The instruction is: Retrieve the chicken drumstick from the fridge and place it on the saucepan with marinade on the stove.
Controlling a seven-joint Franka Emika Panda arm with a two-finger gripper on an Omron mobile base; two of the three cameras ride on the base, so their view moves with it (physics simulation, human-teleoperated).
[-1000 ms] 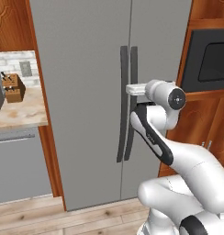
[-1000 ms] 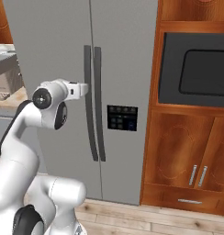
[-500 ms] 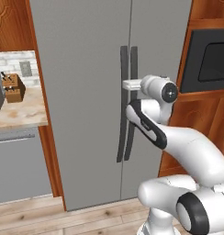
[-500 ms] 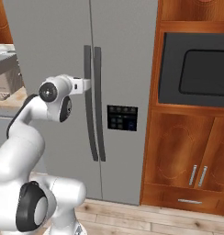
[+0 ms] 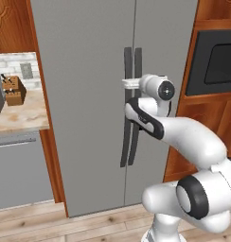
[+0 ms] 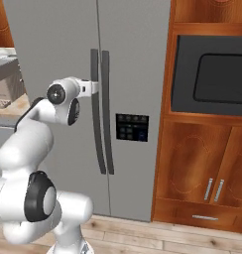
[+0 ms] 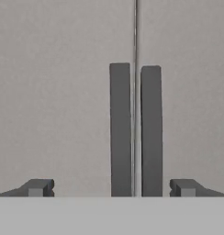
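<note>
Gripper: spread wide, nothing held.
Fingertips: set either side of both fridge handles, no contact seen.

I see a black built-in microwave set in wooden cabinetry on the right, with wooden cabinet doors below it. On the left, a knife block stands on the counter, above a wood plank floor.

The robot's arm is glossy white, built of rounded, tube-like segments. Dark grey to black bands and round caps mark its joints, one large dark disc sitting low on the bulky lower segment. The hand ends in two small, blocky dark grey fingertips.
</note>
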